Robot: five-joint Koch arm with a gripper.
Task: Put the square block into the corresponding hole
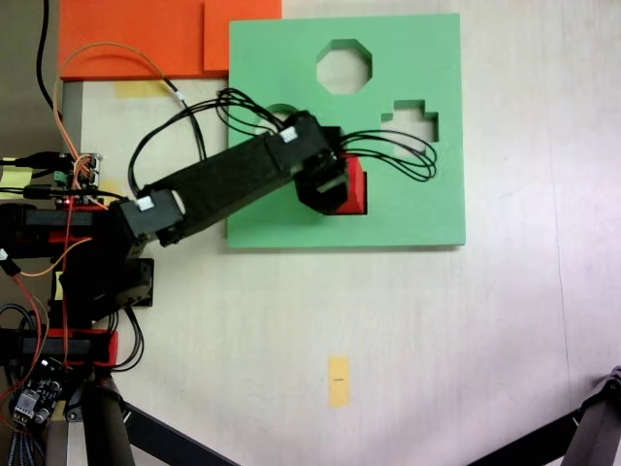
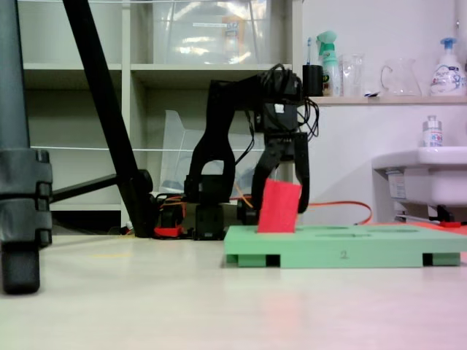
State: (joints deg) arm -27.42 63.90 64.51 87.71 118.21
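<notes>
Over the green foam board (image 1: 408, 209), toward its 6 o'clock edge in a fixed view from above, I have the gripper (image 1: 335, 189) clenched around the red square block (image 1: 357, 186). From the low fixed view the gripper (image 2: 281, 211) straddles the block (image 2: 278, 207), which stands tilted, its lower edge at the board (image 2: 343, 248) surface. I judge this the insertion step: the block sits partly in the square hole (image 1: 367, 212), not yet flush. My next move calls for letting go of the cube. The octagonal cutout (image 1: 343, 66) at 12 o'clock and the cross-shaped cutout (image 1: 410, 118) at 2 o'clock hold nothing.
</notes>
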